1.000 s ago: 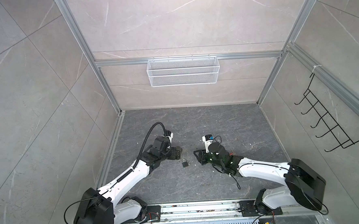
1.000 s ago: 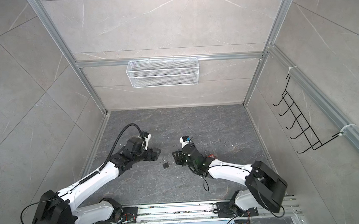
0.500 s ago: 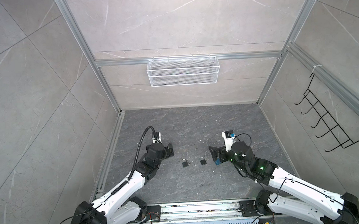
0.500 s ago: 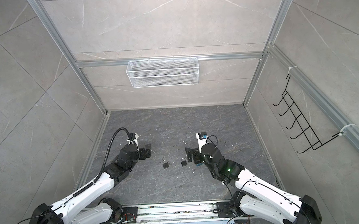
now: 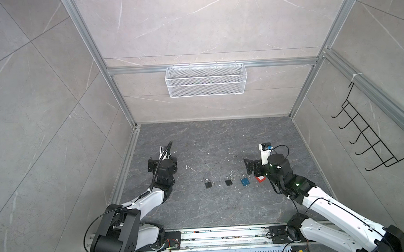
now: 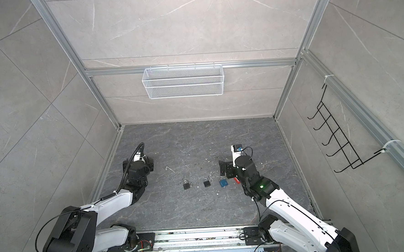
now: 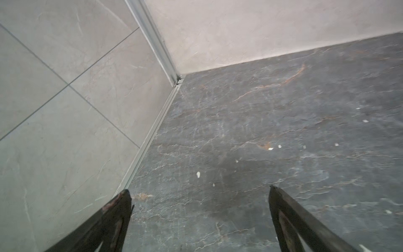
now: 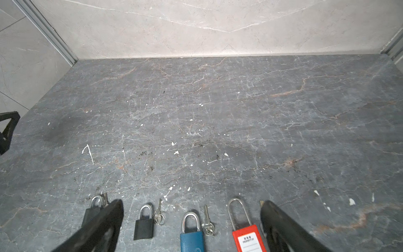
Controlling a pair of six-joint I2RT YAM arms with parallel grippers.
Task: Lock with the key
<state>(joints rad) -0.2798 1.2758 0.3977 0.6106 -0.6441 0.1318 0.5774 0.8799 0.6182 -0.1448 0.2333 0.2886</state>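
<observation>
your surface [image 5: 221, 142], row from 9 to 3 o'clock: black padlock [image 8: 90, 214], second black padlock [image 8: 144, 228], blue padlock [image 8: 192, 239] with key [image 8: 207, 218], red padlock [image 8: 248, 240]. your right gripper [image 8: 192, 203] wide, empty, by the 3 o'clock end. left gripper [image 7: 199, 192] wide, empty, at 9 o'clock.

Left arm [image 5: 150, 200], right arm [image 5: 323, 203]: both bent low, well apart.
Left gripper [image 7: 199, 189], right gripper [image 8: 192, 202]: jaws spread wide, gripping nothing.

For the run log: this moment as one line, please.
left gripper: open, empty | right gripper: open, empty, near red padlock | blue padlock, two black padlocks: in row on floor | keys: beside blue, black locks
</observation>
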